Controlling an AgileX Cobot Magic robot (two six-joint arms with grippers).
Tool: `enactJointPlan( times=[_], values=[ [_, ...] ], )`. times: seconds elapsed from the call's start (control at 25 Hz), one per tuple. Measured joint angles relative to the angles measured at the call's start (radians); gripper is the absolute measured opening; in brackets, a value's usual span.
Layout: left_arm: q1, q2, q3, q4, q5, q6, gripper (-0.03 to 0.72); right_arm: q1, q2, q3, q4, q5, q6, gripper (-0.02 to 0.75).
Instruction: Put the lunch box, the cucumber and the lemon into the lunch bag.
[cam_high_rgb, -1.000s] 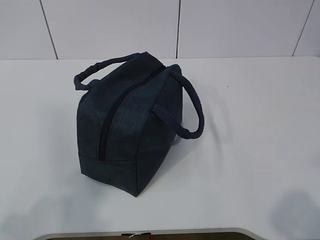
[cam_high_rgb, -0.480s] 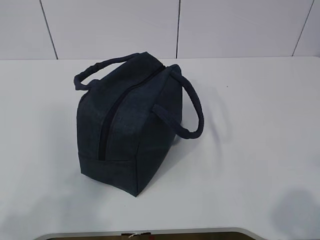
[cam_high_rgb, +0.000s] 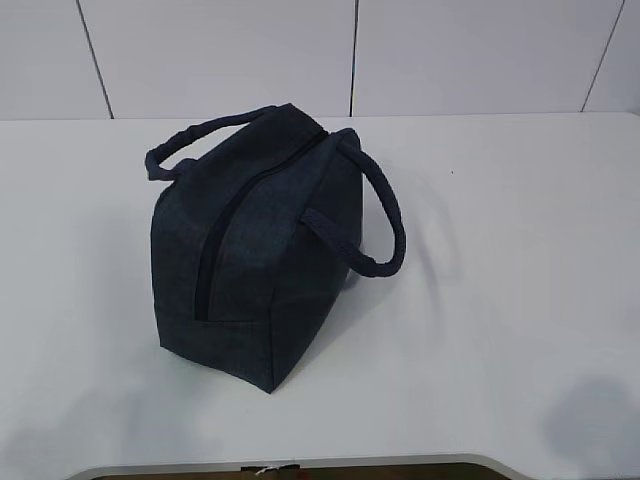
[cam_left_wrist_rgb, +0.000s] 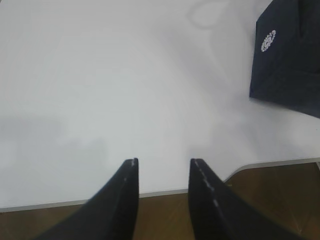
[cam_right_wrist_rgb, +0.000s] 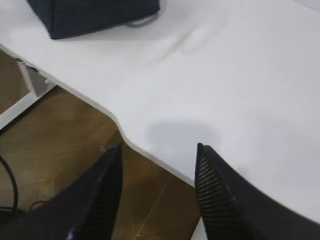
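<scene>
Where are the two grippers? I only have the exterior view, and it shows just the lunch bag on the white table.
Observer: The left gripper hangs over the table's near edge, open and empty.
Operator: And the right one?
Observer: The right gripper is also open with nothing between its fingers, over the near edge, partly above the wooden floor.
Operator: Anything on the lunch bag I can't see from here?
Observer: Yes, the left wrist view shows a round white logo on one side of it.
Operator: Do the wrist views show the lunch box, cucumber or lemon?
Observer: No, neither wrist view shows them.
</scene>
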Motion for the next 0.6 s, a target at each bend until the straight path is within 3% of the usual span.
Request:
enactJointPlan(
  times=[0.32,0.6],
  values=[
    [0.0,0.0,0.0,0.0,0.0,0.0,0.242,-0.237,0.0,0.0,0.0,0.0,0.0,0.387],
    [0.0,0.0,0.0,0.0,0.0,0.0,0.242,-0.251,0.0,0.0,0.0,0.0,0.0,0.387]
  ],
)
